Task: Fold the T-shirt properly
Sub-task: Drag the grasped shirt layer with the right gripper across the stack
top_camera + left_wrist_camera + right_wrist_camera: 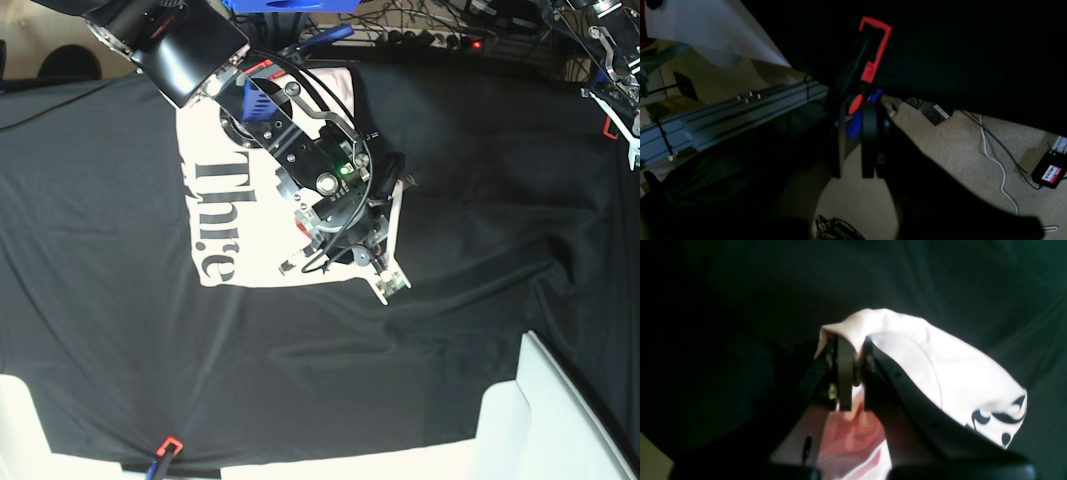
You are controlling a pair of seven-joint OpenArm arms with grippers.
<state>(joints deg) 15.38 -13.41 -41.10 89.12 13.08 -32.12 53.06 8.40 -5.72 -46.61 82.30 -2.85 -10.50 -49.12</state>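
Note:
The pale pink T-shirt (260,220) lies on the black cloth (120,330), with black lettering showing on its left part. My right gripper (385,278) is at the shirt's right edge, and its arm covers the shirt's middle. In the right wrist view, the right gripper (856,344) is shut on a raised fold of the T-shirt (940,373). The left arm (620,90) is at the far top right, away from the shirt. In the left wrist view, the left gripper (856,128) hangs past the table edge, its jaws nearly together and empty.
A red clamp (877,46) grips the black cloth (973,50) at the table edge; another red clamp (168,445) sits at the front edge. A white panel (560,420) stands at bottom right. An aluminium rail (723,113) and floor cables (1000,166) lie below the left gripper.

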